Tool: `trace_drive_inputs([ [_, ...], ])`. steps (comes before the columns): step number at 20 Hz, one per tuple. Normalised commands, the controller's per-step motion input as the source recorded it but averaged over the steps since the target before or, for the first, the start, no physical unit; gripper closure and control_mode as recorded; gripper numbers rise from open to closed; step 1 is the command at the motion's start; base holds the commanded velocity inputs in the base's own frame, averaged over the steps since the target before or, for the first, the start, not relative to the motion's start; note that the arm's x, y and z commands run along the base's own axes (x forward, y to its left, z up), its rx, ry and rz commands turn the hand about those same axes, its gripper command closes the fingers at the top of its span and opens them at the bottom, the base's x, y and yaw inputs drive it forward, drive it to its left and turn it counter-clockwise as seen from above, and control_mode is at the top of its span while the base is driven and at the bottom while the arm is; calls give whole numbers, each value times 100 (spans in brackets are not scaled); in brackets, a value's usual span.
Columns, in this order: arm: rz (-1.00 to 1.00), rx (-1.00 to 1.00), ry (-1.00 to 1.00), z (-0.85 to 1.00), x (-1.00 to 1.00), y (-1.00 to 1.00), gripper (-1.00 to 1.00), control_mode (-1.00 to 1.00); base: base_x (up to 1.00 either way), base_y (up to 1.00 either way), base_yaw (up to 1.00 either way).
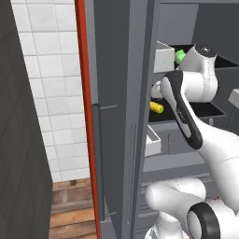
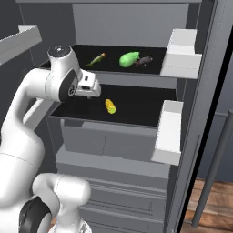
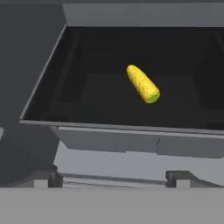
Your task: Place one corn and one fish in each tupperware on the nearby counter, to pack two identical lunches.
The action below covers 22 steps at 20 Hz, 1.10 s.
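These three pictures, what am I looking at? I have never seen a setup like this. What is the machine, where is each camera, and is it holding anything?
All three are computer-rendered. The machine is a white robot arm on a driving base, facing an open fridge. Two cameras ride on the base behind the arm, one to its left and one to its right. The third sits on the hand and looks along the gripper. On the upper shelf lie a pale fish, a lime green corn and a dark grey fish. On the lower shelf lies a yellow corn, and the hand camera is aimed at it. The gripper is open and holds nothing; it hangs in front of the lower shelf, short of the corn.
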Motion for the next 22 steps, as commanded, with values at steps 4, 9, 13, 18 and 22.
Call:
trace_drive_inputs([
  [4, 0, 3, -32, 62, 2, 0, -100, -100, 0, 0, 0],
  [9, 0, 5, -16, 48, 27, 0, -100, -100, 0, 0, 0],
  [13, 0, 4, 0, 43, 58, 0, -100, -100, 0, 0, 0],
  [18, 0, 1, 2, 25, 60, 0, -100, -100, 0, 0, 0],
  [22, 0, 0, 2, 3, 62, 0, -100, -100, 0, 0, 0],
])
